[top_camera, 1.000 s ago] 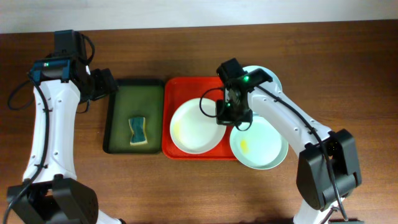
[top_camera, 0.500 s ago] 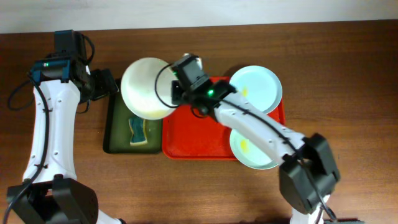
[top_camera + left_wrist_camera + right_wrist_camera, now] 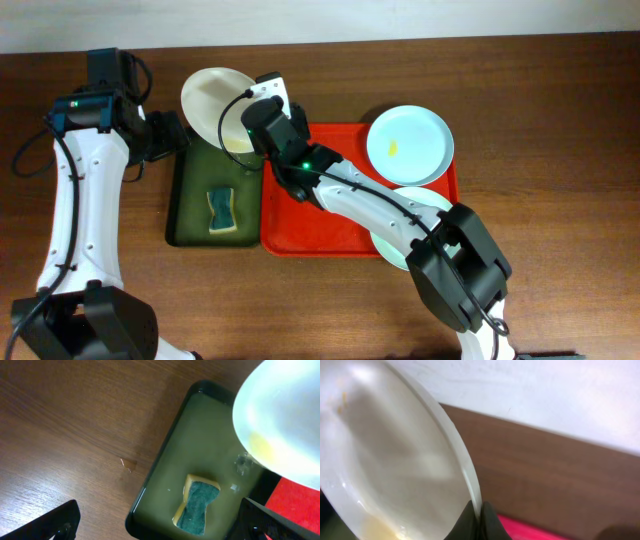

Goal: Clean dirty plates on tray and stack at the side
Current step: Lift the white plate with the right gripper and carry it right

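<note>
Biggest thing here is the brown wood-grain surface [image 3: 560, 80], with a plain white wall [image 3: 545, 390] along its far edge. There's a tiny wet-looking spot [image 3: 127, 464] on the wood next to the green tray.

Next down is the red tray [image 3: 300, 225], sitting about mid-surface. The narrower dark green tray [image 3: 190, 190] is right against its left side, and the inside of that one looks shiny.

Plates: the white plate [image 3: 210, 100] is off the red tray. I've got it tilted up in the air over the far end of the green tray, with a yellow smear [image 3: 262, 447] near its low edge. One pale blue-green plate [image 3: 410, 145] sits at the far right corner of the red tray, overhanging the rim a bit, with a small yellow mark in the middle. The other blue-green plate [image 3: 393, 252] is at the near right corner, mostly hidden under my right arm.

A yellow and green sponge [image 3: 221, 210] lies flat in the green tray.

My right hand [image 3: 479, 520] is clamped shut on the white plate's rim. My left hand [image 3: 172, 135] is spread wide with nothing in it, hovering by the green tray's far left corner.
</note>
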`<state>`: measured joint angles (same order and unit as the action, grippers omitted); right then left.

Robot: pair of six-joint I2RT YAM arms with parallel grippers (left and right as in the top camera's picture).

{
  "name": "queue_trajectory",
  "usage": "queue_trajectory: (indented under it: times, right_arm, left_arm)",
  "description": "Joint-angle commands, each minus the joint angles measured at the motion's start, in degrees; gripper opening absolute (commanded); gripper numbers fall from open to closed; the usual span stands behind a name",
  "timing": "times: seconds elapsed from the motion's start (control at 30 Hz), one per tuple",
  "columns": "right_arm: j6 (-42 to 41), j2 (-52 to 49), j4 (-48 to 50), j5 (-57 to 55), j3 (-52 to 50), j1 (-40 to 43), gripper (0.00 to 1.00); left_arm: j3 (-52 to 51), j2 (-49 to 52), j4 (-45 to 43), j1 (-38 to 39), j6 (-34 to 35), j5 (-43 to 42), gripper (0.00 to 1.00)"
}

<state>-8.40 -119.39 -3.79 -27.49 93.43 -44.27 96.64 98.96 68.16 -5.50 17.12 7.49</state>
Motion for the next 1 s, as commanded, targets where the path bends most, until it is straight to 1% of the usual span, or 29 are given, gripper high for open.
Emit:
queue_trajectory:
  times: [0.0,0.03,0.07,0.13,0.2,0.23,0.27,0.5,0.67,0.9,0.93,0.97]
  right_arm:
    - [14.58,-0.22,4.55,-8.31,4.50,-3.10,0.04]
    - [18.84,-0.22,7.17,-9.73,4.87,-3.85,0.04]
    - [26.38,-0.22,12.00,-11.39,5.22,-5.01,0.04]
    - [35.74,-0.22,20.52,-14.62,5.22,-6.60,0.04]
    - [42.38,-0.22,28.81,-18.29,5.22,-8.13,0.04]
    - [45.22,-0.22,31.85,-18.93,5.22,-8.72,0.04]
    - [46.36,-0.22,33.27,-19.02,5.22,-9.18,0.04]
    - [46.31,-0.22,32.96,-19.96,5.22,-9.73,0.04]
    - [46.31,-0.22,33.00,-22.56,5.22,-9.73,0.04]
    - [45.83,-0.24,32.74,-22.56,5.20,-9.73,0.04]
    - [44.63,-0.24,31.47,-22.56,5.20,-9.73,0.04]
    - [40.02,-0.24,25.68,-22.58,5.20,-9.70,0.04]
  left_arm:
    - [0.42,-0.04,0.07,-0.20,-0.04,-0.17,0.99]
    - [0.42,-0.04,0.09,-0.20,-0.04,-0.17,0.99]
    - [0.42,-0.04,0.09,-0.20,-0.04,-0.17,1.00]
    - [0.42,-0.04,0.07,-0.20,-0.04,-0.17,0.99]
    - [0.42,-0.04,0.07,-0.20,-0.04,-0.17,0.99]
    - [0.42,-0.04,0.07,-0.20,-0.04,-0.17,1.00]
    - [0.42,-0.04,0.09,-0.20,-0.04,-0.17,0.99]
    - [0.42,-0.04,0.07,-0.20,-0.04,-0.17,0.99]
    - [0.42,-0.04,0.07,-0.20,-0.04,-0.17,0.99]
    - [0.42,-0.04,0.07,-0.20,-0.04,-0.17,0.99]
    - [0.42,-0.04,0.07,-0.20,-0.04,-0.17,0.99]
    - [0.42,-0.04,0.07,-0.20,-0.04,-0.17,0.99]
